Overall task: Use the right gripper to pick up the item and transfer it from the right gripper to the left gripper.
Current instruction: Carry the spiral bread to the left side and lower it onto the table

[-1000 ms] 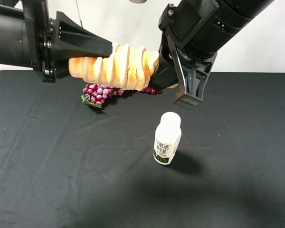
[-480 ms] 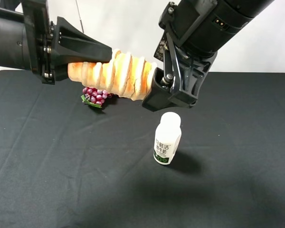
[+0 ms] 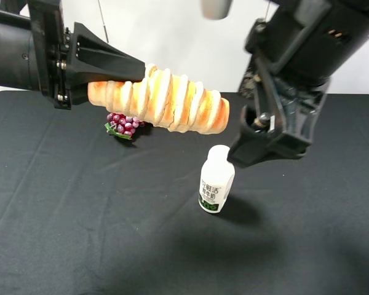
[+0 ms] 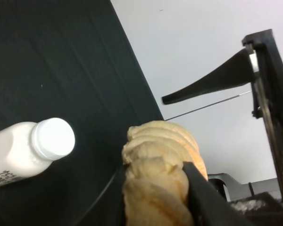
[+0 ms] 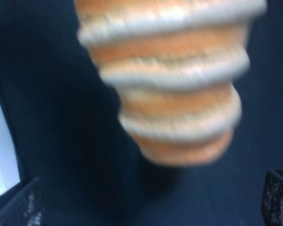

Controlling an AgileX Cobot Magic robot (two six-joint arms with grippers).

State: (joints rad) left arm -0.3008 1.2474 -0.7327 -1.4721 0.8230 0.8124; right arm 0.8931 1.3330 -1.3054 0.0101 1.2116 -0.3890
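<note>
As the black left gripper clamps the golden-tan spiral bread roll, the black right gripper gapes empty: handover seems done, just hold steady.

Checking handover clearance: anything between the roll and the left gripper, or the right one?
Nothing visible. The bread roll sits clamped in the left gripper. The right gripper is open and apart from the roll's free end, only air between. The milk bottle stands on the table below, not between them.
</note>
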